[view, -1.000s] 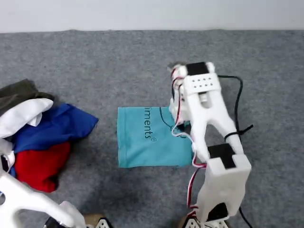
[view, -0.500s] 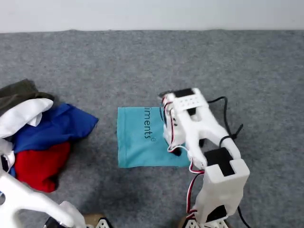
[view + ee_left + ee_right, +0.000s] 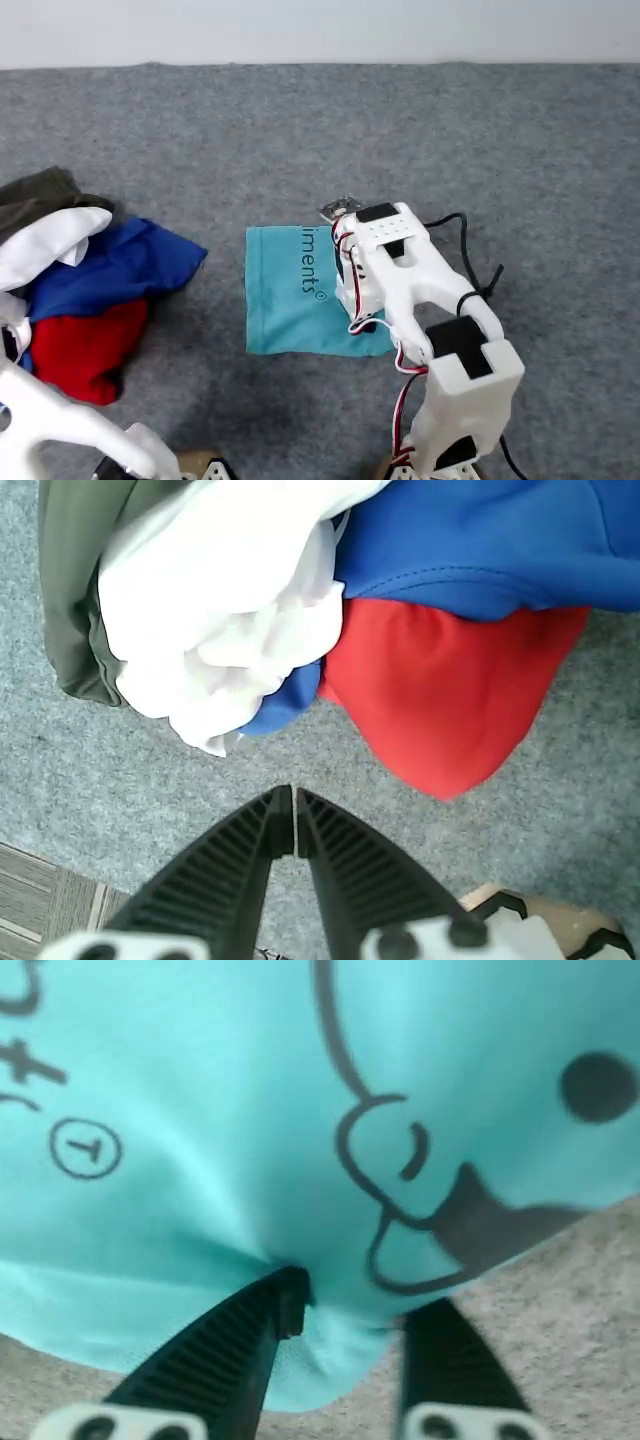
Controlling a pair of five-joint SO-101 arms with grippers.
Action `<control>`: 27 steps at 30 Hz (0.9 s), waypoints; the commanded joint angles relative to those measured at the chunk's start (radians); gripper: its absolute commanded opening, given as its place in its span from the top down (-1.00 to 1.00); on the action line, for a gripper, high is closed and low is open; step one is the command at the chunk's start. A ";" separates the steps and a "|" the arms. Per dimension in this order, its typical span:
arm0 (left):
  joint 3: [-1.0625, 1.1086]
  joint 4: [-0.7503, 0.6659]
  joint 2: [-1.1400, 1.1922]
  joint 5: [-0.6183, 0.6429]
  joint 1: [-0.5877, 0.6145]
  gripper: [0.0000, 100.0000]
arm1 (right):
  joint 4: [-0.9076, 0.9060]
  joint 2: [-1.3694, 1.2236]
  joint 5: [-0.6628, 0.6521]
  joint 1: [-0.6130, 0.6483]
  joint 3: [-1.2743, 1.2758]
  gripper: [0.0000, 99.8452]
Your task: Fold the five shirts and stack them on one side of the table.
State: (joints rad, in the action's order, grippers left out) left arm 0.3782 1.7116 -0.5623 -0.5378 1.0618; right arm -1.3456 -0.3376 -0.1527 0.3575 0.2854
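Grey carpeted bench [image 3: 520, 130] carries everything. At one side of it lies a loose heap of four unfolded shirts: blue shirt [image 3: 115, 265] spread widest, red shirt [image 3: 85, 345] tucked under its near edge, white shirt [image 3: 45, 245] on top, and olive shirt [image 3: 35, 195] at the far end, all touching and overlapping. Teal shirt [image 3: 295, 290] lies mid-bench, well apart from the heap, flat and already a tidy rectangle with dark print showing. The right arm [image 3: 440, 320] leans over the teal shirt's edge on the side away from the heap. Right gripper [image 3: 365, 1310] is part-open, jaws astride that edge with a bulge of teal fabric between them, one fingertip pressing a crease into the cloth; it does not look clamped yet. Left gripper [image 3: 296, 805] hangs over bare bench just beside the heap, jaws closed together and holding nothing. Step in hand looks like taking the teal shirt's edge, for a last fold or to shift it to the stack spot. To do it well, the gripper should close on all layers at once, low against the bench, then lift and carry slowly so the fold does not open or drag. The other four shirts look unfolded, so the task seems early.
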 commanded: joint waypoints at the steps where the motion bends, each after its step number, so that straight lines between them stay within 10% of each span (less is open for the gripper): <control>1: -0.036 0.005 -0.031 -0.006 -0.003 0.97 | -0.053 -0.082 -0.048 -0.039 -0.057 0.96; 11: -0.036 0.005 -0.031 -0.008 -0.003 0.97 | -0.249 -0.025 -0.183 -0.214 -0.206 0.98; 27: -0.036 0.005 -0.031 -0.008 -0.003 0.97 | -0.260 0.094 -0.918 -0.403 -0.373 0.98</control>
State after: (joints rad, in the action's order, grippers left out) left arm 0.3782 1.7116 -0.5623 -0.5378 1.0618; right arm -1.6065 -0.2486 -0.9567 -0.0384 0.0276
